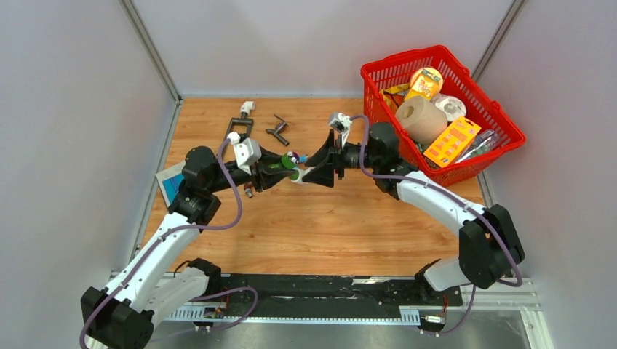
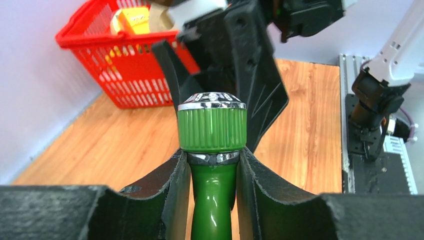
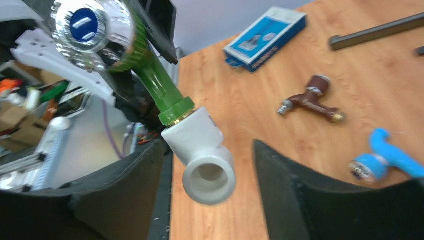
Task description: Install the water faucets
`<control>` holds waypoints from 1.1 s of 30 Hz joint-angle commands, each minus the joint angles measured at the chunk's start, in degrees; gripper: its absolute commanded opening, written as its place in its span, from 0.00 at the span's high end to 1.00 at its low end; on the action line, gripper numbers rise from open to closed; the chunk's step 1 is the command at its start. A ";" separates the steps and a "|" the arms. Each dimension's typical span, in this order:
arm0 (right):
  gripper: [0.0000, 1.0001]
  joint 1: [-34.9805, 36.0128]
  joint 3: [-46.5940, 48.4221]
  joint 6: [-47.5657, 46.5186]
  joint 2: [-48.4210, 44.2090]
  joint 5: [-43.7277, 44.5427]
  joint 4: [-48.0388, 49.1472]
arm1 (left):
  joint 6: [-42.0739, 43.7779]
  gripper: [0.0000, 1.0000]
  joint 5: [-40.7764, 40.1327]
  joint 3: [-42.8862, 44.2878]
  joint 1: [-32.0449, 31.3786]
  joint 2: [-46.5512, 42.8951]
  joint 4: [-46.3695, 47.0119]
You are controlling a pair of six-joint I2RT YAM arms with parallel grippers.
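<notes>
My left gripper [image 2: 214,167] is shut on the green faucet [image 2: 212,129] just below its ribbed knob and holds it above the table [image 1: 327,225]. A white elbow fitting [image 3: 202,155] sits on the faucet's threaded end [image 3: 172,111]. My right gripper [image 3: 209,150] is open, with a finger on each side of the elbow and neither touching it. In the top view the two grippers meet at mid-table, left [image 1: 280,173] and right [image 1: 311,173]. The brown faucet [image 3: 310,100] and the blue faucet [image 3: 385,155] lie on the wood below. The dark grey faucet [image 1: 277,131] lies further back.
A red basket [image 1: 486,156] full of groceries stands at the back right, close behind the right arm. A blue box [image 1: 171,183] lies at the left edge. A black bracket [image 1: 240,128] and a white fitting [image 1: 247,107] lie at the back.
</notes>
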 commanded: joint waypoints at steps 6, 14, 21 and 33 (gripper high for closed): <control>0.18 -0.96 -5.76 -19.06 -14.41 17.19 -0.31 | -34.00 1.00 -22.65 -2.96 -0.33 1.16 4.67; 0.18 10.97 -19.13 -41.46 -23.38 32.81 7.00 | -54.53 1.00 -28.47 -3.49 -0.33 4.24 4.13; 0.19 16.79 -19.22 -48.51 -20.06 42.23 6.73 | -61.74 1.00 -24.86 -2.26 -0.33 5.56 6.07; 0.22 17.94 -19.05 -50.27 -16.63 45.24 8.32 | -63.15 1.00 -23.02 -1.82 -0.33 3.71 6.33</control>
